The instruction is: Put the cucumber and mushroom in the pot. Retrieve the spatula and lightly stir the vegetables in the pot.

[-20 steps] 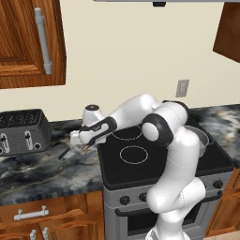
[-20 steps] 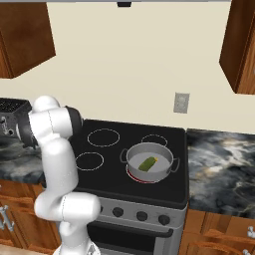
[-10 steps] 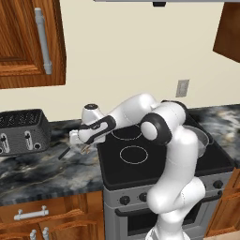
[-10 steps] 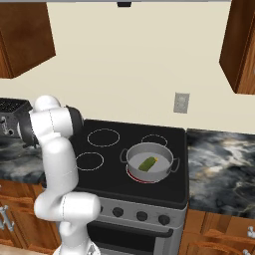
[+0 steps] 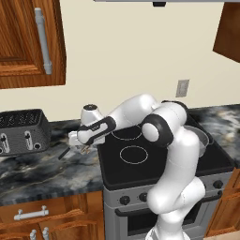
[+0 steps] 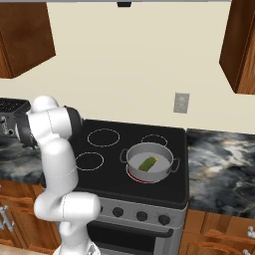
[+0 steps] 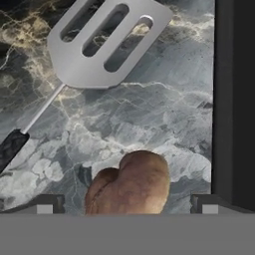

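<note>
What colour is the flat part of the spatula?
The spatula head is silver-grey with slots, clearest in the hand view.

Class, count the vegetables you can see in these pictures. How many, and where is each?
2. The cucumber lies inside the pot on the stove; the mushroom sits on the marble counter, between the gripper's fingertips.

You have one cucumber (image 6: 148,163), lying inside the one pot (image 6: 130,162). You have one mushroom (image 7: 130,182) and one spatula (image 7: 102,42), whose head has three slots. On the stove (image 6: 112,177) you can count four burner rings and three front knobs. One toaster (image 5: 21,130) stands on the bench (image 5: 42,171).
</note>
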